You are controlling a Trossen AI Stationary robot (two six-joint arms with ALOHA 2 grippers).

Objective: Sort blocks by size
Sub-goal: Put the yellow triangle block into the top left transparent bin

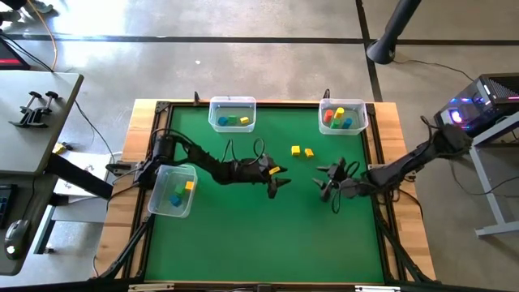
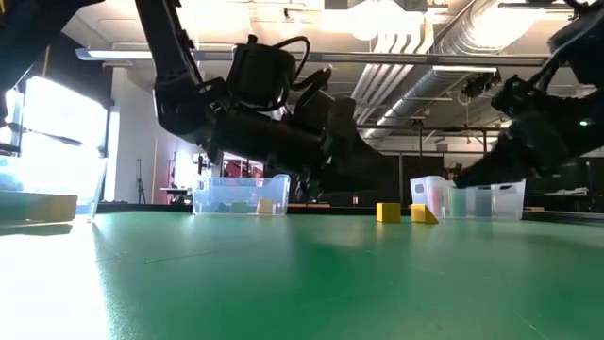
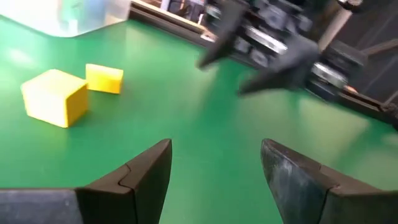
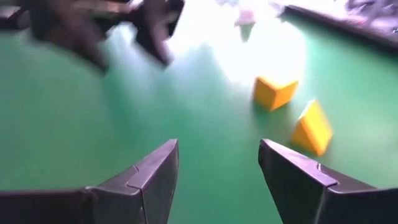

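Two yellow blocks (image 1: pixel 302 151) lie loose on the green table (image 1: pixel 243 235), side by side toward its far half, close together but apart. From the left wrist view the nearer one (image 3: pixel 55 96) is a squat cube resting flat, the other (image 3: pixel 104 79) a little smaller just beyond it. In the right wrist view they sit with their corners turned toward the camera, and neither shows a clear long axis.

Both grippers hang over the middle of the table, nearer the front than the pair. The left gripper (image 1: pixel 278 186) reaches in from the left edge with its arm stretched low across the mat; its fingers (image 3: pixel 146 168) are spread wide and hold nothing. The right gripper (image 1: pixel 331 186) comes in from the right side, facing the left one across a gap, its fingers (image 4: pixel 155 168) likewise parted and empty. The yellow pair lies beyond and between the two.

Three clear bins hold other blocks: one at the far edge (image 1: pixel 233 113) with blue, green and yellow pieces, one at the far right corner (image 1: pixel 342 116) with red, yellow, green and blue ones, and one at the left edge (image 1: pixel 173 191) with blue, green and yellow.
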